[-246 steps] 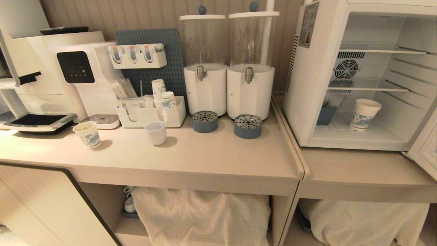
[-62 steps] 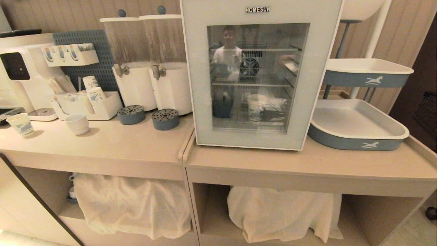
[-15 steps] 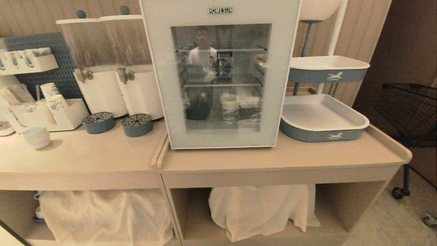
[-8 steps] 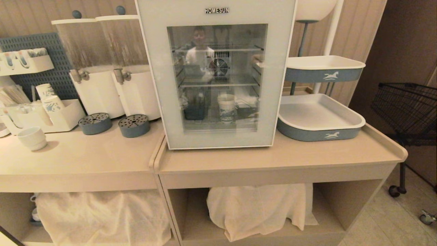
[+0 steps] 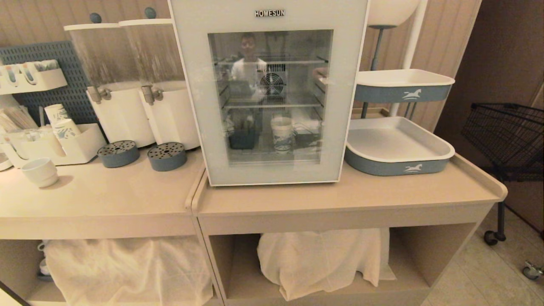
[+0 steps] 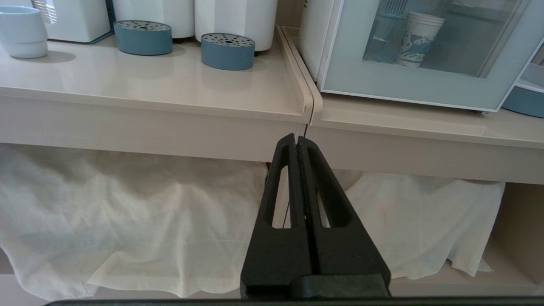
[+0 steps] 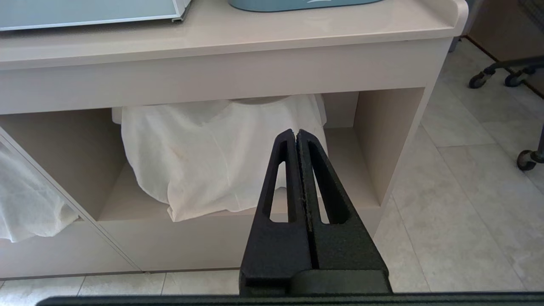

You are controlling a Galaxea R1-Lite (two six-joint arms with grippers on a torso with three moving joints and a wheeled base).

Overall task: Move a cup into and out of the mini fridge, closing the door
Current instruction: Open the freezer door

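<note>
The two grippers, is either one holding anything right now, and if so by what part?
Nothing is held. The left gripper and the right gripper are both shut on nothing, low in front of the counter. The cup stands inside the mini fridge behind the closed door.

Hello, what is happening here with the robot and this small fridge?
Nothing is being handled at this moment. The mini fridge stands on the counter with the door shut, and the cup stands upright inside on the bottom level, seen through the glass. The left gripper and right gripper are both shut and empty, held low in front of the counter, below its top edge, not touching anything. To take the cup out, the door must first be opened.
</note>
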